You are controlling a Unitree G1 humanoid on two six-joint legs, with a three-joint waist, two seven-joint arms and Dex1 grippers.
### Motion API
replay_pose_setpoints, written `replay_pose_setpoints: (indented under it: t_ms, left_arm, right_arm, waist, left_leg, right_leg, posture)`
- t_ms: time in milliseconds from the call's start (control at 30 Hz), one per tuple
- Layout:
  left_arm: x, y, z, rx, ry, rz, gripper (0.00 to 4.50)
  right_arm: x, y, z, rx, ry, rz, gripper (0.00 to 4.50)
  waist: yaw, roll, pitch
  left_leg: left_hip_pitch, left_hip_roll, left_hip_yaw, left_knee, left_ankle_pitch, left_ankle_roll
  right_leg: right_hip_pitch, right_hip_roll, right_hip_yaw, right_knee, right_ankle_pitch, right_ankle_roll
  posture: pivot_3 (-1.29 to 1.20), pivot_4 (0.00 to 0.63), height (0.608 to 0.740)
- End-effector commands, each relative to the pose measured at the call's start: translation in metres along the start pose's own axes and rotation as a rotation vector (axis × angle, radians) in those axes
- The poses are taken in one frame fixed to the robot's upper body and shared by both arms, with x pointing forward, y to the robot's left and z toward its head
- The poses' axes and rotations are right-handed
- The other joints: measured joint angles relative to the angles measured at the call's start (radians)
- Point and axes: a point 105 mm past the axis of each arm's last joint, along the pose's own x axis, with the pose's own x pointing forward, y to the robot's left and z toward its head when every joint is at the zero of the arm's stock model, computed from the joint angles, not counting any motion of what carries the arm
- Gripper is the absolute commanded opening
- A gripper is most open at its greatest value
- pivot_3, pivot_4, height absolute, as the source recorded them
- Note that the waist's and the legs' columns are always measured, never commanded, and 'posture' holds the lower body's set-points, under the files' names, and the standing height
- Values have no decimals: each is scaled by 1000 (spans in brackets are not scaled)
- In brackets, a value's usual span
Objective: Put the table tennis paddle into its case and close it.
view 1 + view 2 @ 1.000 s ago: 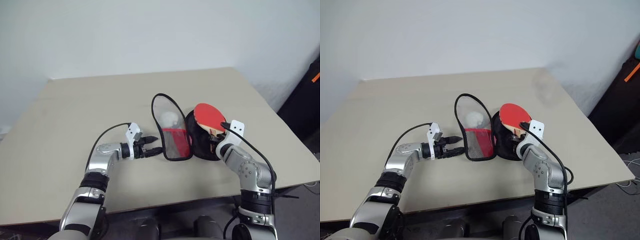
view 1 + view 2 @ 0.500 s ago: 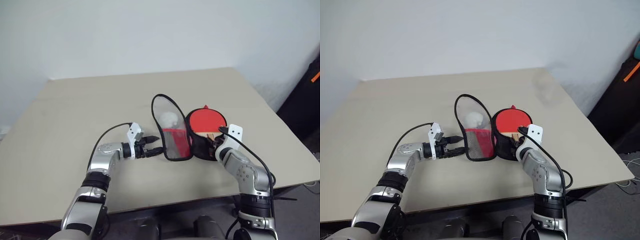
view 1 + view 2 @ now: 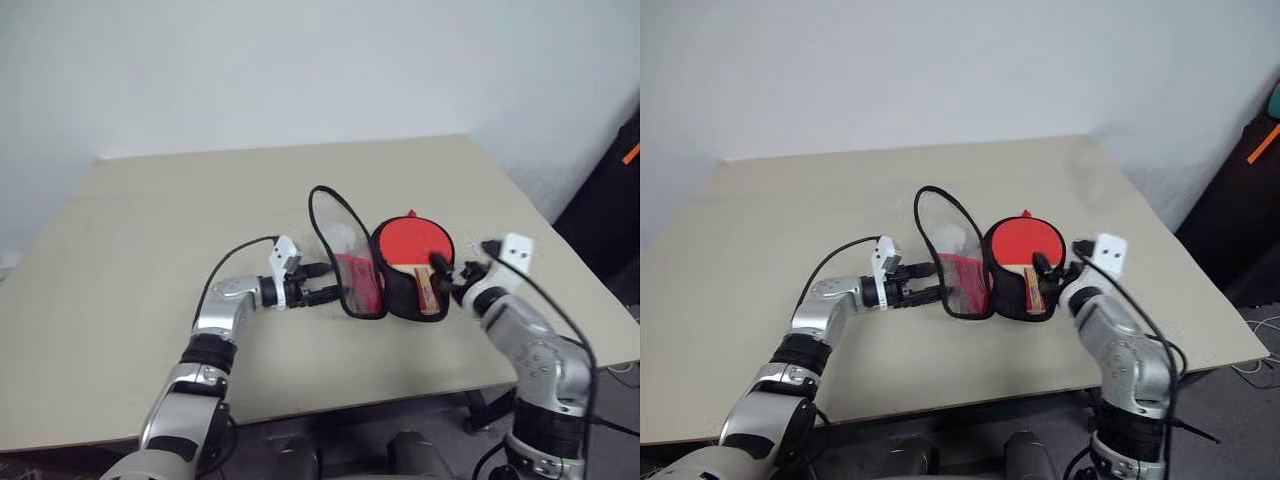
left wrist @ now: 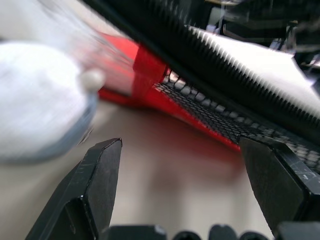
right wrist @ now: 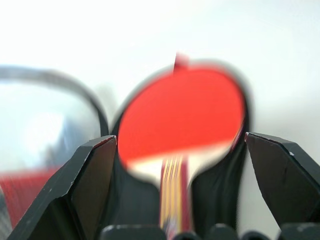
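The case (image 3: 401, 292) lies open on the table. Its clear plastic half (image 3: 338, 236) stands tilted up on the left and its black-lined half lies on the right. The table tennis paddle (image 3: 411, 242) rests red face up in the black half, with its wooden handle (image 3: 425, 290) pointing toward me. My right gripper (image 3: 447, 275) is open above and to the right of the paddle's handle, with nothing between its fingers; the right wrist view shows the paddle (image 5: 185, 115) ahead of them. My left gripper (image 3: 325, 283) is open at the clear half's lower edge, facing the zip rim (image 4: 225, 57) and mesh (image 4: 215, 115).
A white round thing (image 4: 40, 107) shows through the clear half. The beige table (image 3: 150, 220) stretches wide to the left and behind the case. Its right edge is near my right arm, and a dark object (image 3: 615, 200) stands beyond it.
My right gripper opened and let go of the paddle, which settled flat into the black half; that hand drew back right and rose. My left gripper moved right to the clear half.
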Motion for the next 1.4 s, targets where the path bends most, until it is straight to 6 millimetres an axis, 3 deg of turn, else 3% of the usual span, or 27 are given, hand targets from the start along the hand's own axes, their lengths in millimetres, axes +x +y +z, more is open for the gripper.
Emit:
replay_pose_setpoints:
  t_ms: [33,200,333,500,633,833,1167,1400]
  left_arm:
    - [30,-13,21,27,-45,-81,3901]
    - [67,-27,12,44,-2,-116,3901]
    - [85,-29,13,-15,-11,-88,3901]
    - [83,-15,25,-137,-34,1,3901]
    - [77,-2,22,-222,96,97,3901]
    - [74,-12,5,-436,256,98,3901]
    - [94,-37,-21,-758,381,96,3901]
    - [99,-53,-24,-881,398,33,3901]
  right_arm:
    - [-4,-15,46,55,-188,-30,4476]
    - [-6,-44,69,115,-304,-141,4476]
    - [-8,-52,68,130,-327,-172,4476]
    - [-8,-56,57,153,-317,-194,4476]
    - [-6,-56,46,172,-298,-201,4476]
    - [-2,-55,40,194,-287,-204,4476]
    - [-2,-60,38,209,-286,-225,4476]
    - [-6,-66,35,224,-287,-251,4476]
  waist:
    - [1,0,0]
    - [0,0,0]
    - [-1,1,0]
    - [0,1,0]
    - [-1,2,0]
    - [0,2,1]
    - [1,3,0]
    - [1,3,0]
  left_leg:
    - [0,0,0,1,0,0]
    - [-1,0,0,3,0,0]
    - [-1,0,1,1,0,0]
    - [-2,0,0,2,0,0]
    - [-2,0,0,2,0,0]
    - [-2,0,0,2,0,0]
    - [-1,-2,-1,2,0,0]
    - [-1,-3,-1,1,0,-1]
  right_leg:
    - [0,0,0,0,0,0]
    - [0,0,0,0,0,0]
    - [-1,0,0,0,0,0]
    - [-1,0,0,0,0,0]
    - [-1,0,0,0,0,0]
    - [-1,0,0,0,0,0]
    - [1,-1,0,-1,0,0]
    - [2,-2,0,-2,-1,2]
  posture:
    - [0,0,740]
    - [0,0,740]
    - [0,0,740]
    - [0,0,740]
    - [0,0,740]
    - [0,0,740]
    - [0,0,740]
    - [0,0,740]
